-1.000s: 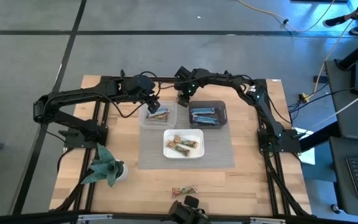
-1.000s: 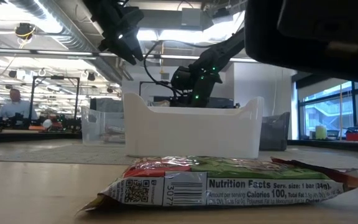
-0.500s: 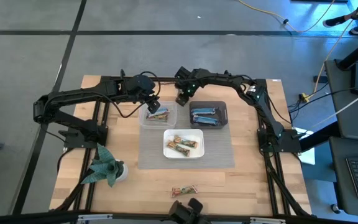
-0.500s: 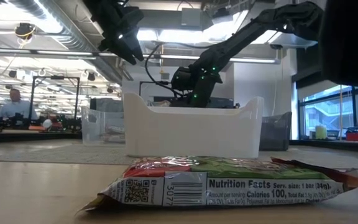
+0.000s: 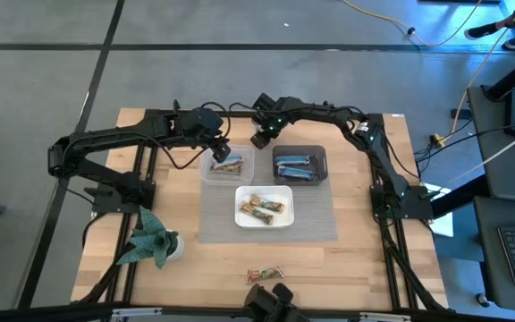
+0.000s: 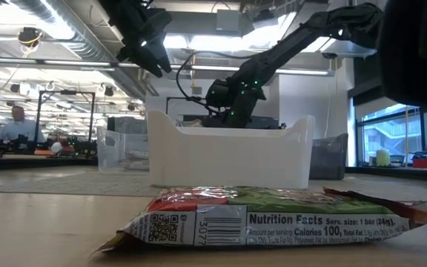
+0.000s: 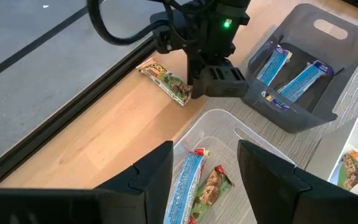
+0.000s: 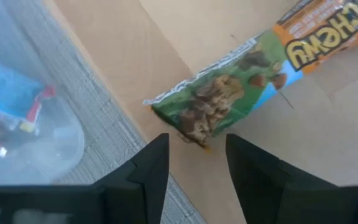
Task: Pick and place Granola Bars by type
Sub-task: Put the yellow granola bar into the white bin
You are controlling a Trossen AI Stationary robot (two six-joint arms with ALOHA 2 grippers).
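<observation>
Wooden surface (image 5: 186,224) shows sorting partly done: blue bars (image 5: 295,167) in the dark tub (image 5: 321,164), tan bars (image 5: 263,207) in the white tub (image 5: 240,199), while the clear tub (image 5: 248,165) mixes both beneath the left tool (image 5: 221,154), fingers spread and empty, one bar (image 5: 264,274) waits near the front edge, and the right tool (image 8: 196,148), spread wide, hangs over another bar (image 8: 247,74) by the back edge.

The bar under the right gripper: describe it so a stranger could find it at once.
Start at the dark tub holding blue bars. Just off its corner, on bare wood near the table's far edge, the right gripper hovers open over a tan-and-green granola bar marked "Chewy". It is the only bar at that end lying outside a tub.
</observation>
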